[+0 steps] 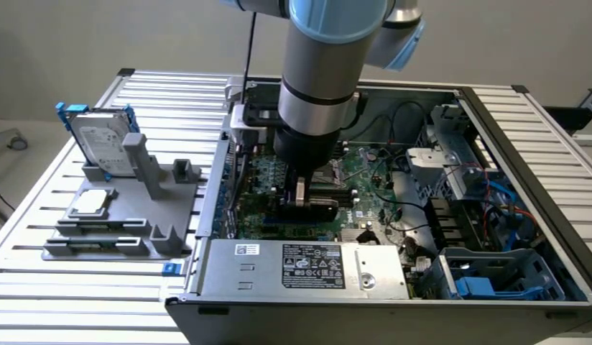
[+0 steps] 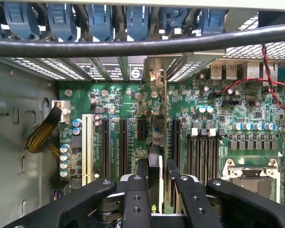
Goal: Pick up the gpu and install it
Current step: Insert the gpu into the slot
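1. Nearest the wrist camera, the gripper [image 2: 157, 171] has its two black fingers [image 2: 142, 168] closed on the graphics card [image 2: 155, 135], one finger on each flat side.
2. The graphics card stands on edge above the green motherboard [image 2: 218, 109]. Its long axis runs straight away from the fingers toward the back wall of the computer case [image 1: 526, 144].
3. The card has a glossy black cover with a thin green board along one side.
4. Long black slots [image 2: 123, 147] run parallel to the card on both sides. The card lines up with this row, but it is not possible to tell whether its lower edge sits in a slot.
5. At the card's far end, a silver end bracket [image 2: 154, 76] sits close to the rear openings of the case.
6. In the exterior view, the arm reaches down into the open case. There the card is a dark block under the gripper, over the middle of the motherboard.
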`<state>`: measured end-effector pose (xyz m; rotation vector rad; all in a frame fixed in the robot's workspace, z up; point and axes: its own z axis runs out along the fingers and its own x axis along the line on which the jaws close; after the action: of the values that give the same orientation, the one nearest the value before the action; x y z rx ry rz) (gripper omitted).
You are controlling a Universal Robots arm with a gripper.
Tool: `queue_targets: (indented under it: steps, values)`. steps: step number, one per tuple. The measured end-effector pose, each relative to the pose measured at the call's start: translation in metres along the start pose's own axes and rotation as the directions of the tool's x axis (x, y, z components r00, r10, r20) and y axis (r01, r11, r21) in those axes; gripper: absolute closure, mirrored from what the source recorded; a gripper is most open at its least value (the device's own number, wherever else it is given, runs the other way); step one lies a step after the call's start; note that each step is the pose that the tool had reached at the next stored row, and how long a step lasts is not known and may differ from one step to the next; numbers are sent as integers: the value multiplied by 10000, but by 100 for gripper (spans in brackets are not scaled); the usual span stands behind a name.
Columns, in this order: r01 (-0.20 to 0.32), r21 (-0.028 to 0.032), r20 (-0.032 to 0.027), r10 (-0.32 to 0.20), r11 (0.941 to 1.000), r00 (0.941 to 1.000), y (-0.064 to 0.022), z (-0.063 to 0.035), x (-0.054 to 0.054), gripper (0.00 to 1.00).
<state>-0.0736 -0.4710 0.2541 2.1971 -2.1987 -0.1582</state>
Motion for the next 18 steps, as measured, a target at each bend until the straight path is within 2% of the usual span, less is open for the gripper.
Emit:
queue_targets:
  steps: [15, 17, 18]
  values:
    - [0, 0, 0, 0, 10000, 10000, -2, 21, 1, 74]
    - [0, -1, 3, 0, 10000, 10000, -2, 22, 1, 73]
    - [-1, -3, 3, 1, 10000, 10000, -2, 22, 1, 66]
